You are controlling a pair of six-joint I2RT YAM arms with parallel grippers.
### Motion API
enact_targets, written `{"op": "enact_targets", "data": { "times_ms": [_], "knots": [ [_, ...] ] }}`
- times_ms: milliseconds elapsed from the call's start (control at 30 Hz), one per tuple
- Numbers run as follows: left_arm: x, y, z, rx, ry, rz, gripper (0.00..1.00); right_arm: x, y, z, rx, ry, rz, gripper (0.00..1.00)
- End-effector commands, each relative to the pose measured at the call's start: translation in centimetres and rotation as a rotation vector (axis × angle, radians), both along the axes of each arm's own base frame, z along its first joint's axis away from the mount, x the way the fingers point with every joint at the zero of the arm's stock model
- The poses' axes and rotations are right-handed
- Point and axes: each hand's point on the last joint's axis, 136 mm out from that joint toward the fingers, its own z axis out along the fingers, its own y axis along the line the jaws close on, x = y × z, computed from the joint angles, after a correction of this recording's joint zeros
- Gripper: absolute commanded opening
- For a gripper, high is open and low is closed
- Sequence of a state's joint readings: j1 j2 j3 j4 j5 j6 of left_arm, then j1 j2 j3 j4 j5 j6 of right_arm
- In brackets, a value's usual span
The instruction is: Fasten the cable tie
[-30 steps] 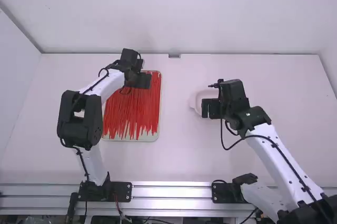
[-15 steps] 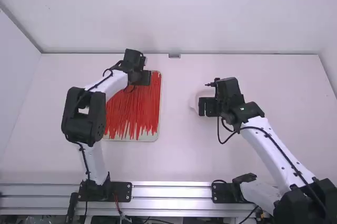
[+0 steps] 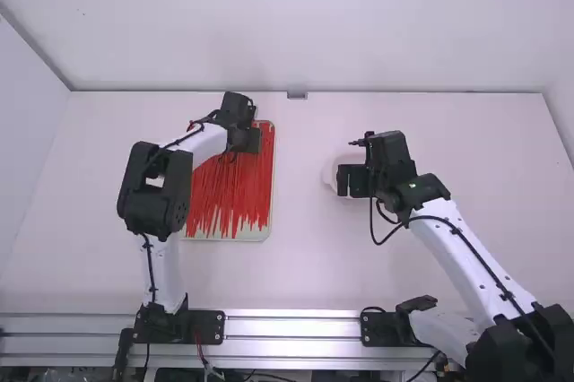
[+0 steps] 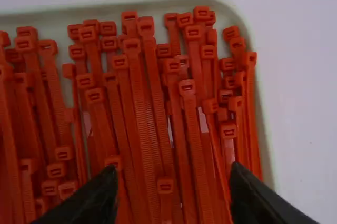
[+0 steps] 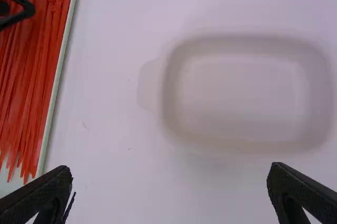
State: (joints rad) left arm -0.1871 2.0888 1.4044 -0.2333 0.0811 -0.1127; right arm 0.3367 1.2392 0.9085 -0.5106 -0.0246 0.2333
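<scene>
The left gripper (image 4: 172,169) is held with fingers spread apart just over the red cable ties (image 4: 147,92), heaped in the pale tray (image 4: 52,16); the right gripper (image 5: 168,174) is seen parted wide above the white dish (image 5: 245,95)

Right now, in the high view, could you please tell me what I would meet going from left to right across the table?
First the tray of red cable ties, then the white dish, then the right hand. The left hand hangs over the tray's far end, so I leave it out of the order.
</scene>
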Motion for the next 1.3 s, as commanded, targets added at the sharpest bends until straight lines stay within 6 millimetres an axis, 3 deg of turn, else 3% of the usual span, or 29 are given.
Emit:
{"op": "enact_targets", "data": {
  "times_ms": [0, 267, 667, 1267],
  "knots": [
    [0.0, -0.1, -0.8, 0.005, 0.015, 0.001, 0.51, 0.8, 0.4, 1.3, 0.011, -0.032, 0.003, 0.99],
    [-0.2, 0.4, -2.5, 0.024, 0.047, 0.031, 0.38, 0.8, 0.4, 1.3, 0.012, -0.036, 0.002, 0.99],
    [-0.3, 0.7, -2.6, 0.038, 0.053, 0.041, 0.17, 0.9, 0.4, 1.4, 0.012, -0.039, 0.0, 0.99],
    [-0.7, 0.5, -2.7, 0.042, 0.065, 0.04, 0.07, 1.8, -0.6, 1.8, 0.026, -0.064, -0.035, 0.99]
  ]
}}
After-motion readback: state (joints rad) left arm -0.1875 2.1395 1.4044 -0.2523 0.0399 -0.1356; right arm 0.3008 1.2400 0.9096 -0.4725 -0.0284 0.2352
